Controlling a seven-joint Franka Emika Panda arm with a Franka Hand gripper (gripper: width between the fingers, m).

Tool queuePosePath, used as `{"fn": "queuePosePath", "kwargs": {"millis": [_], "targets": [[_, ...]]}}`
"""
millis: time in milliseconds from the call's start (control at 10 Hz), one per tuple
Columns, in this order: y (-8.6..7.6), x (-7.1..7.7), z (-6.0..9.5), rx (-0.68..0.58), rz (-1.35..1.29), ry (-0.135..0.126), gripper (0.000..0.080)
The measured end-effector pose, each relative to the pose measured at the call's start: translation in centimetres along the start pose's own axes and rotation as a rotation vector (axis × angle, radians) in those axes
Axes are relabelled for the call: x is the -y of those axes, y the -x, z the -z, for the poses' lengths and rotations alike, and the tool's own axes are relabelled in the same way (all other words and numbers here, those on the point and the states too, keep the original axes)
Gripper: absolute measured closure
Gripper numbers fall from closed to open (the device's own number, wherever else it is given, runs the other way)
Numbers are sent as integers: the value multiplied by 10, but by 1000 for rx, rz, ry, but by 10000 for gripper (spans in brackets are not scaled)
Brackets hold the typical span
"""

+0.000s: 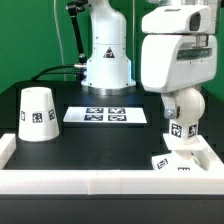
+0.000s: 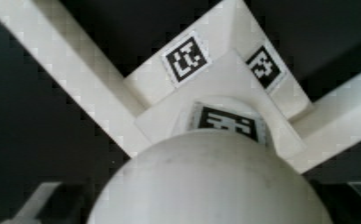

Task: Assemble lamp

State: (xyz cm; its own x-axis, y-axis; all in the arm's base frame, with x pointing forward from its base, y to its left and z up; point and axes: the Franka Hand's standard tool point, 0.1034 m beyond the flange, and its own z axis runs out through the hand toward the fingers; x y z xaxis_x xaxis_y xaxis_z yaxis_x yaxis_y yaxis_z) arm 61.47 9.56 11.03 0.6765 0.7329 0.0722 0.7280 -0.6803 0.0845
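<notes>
On the exterior view's right of the marker board (image 1: 105,115): two-finger gripper (image 1: 183,100), closed on the white plastic ball-shaped bulb (image 1: 181,122) and holding it upright, set in the small flat square white base (image 1: 176,160).

Step in hand, as judged: seating bulb on base. Next move calls for turning the bulb to screw it into the base.

On the marker board's far side from these: white truncated-cone shade (image 1: 38,112), untouched.

Containers: none. The base lies in a corner of the white table rail (image 1: 100,182).
</notes>
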Motion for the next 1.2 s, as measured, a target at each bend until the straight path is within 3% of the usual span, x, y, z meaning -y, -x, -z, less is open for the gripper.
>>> {"fn": "queuePosePath", "kwargs": {"millis": [300, 700, 1200], "targets": [[-2, -2, 1, -4, -299, 2, 222], [-2, -4, 2, -10, -509, 6, 222], [2, -5, 2, -2, -1042, 7, 222]]}}
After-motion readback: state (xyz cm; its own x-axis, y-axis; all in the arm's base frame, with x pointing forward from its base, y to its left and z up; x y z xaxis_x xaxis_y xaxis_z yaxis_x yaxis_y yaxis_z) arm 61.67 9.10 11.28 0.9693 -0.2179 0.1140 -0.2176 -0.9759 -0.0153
